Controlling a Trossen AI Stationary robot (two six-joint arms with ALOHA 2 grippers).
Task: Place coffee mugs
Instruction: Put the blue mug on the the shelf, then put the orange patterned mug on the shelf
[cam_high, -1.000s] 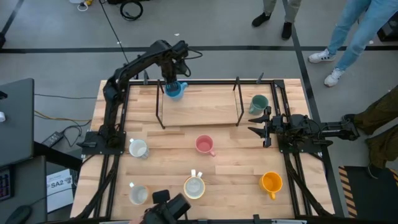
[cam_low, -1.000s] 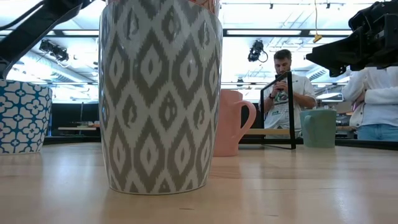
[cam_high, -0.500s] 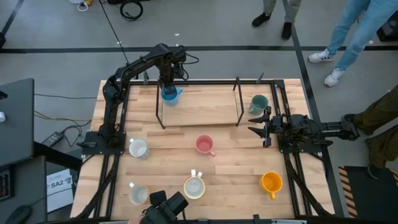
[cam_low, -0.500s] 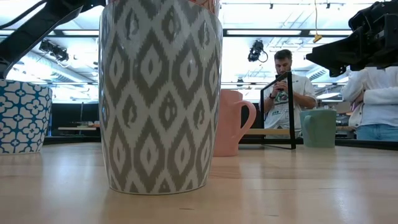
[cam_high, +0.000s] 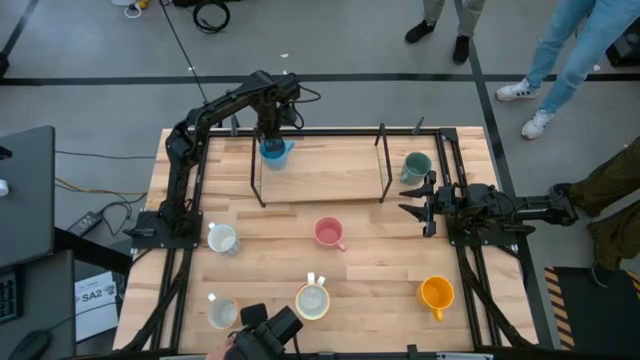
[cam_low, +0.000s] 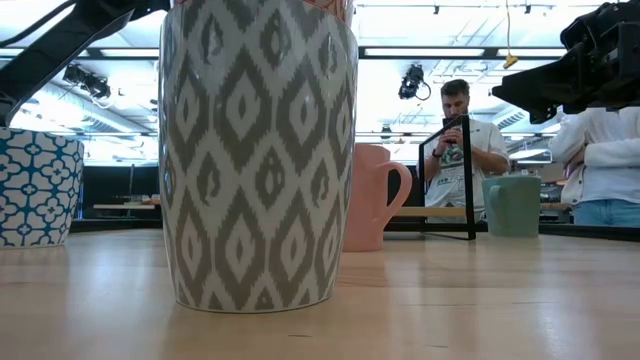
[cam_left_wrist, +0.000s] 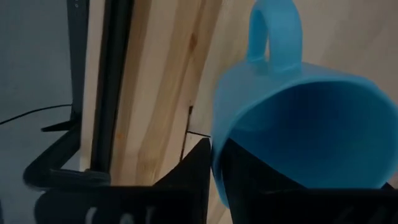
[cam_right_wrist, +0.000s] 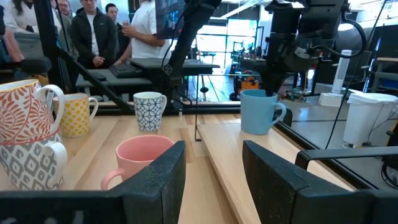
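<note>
Letting go is the job right now, I think. On the wooden table (cam_high: 300, 250), the raised wooden shelf (cam_high: 320, 172) sits at the far side, and the blue mug (cam_high: 272, 152) stands on the shelf's left end. The left gripper (cam_high: 270, 135) is right above the mug, pinching its rim, one finger inside and one outside. It should open slowly, then lift straight up so the mug does not tip. Just off the shelf's right end, the right gripper (cam_high: 412, 197) waits with fingers apart, holding nothing.
</note>
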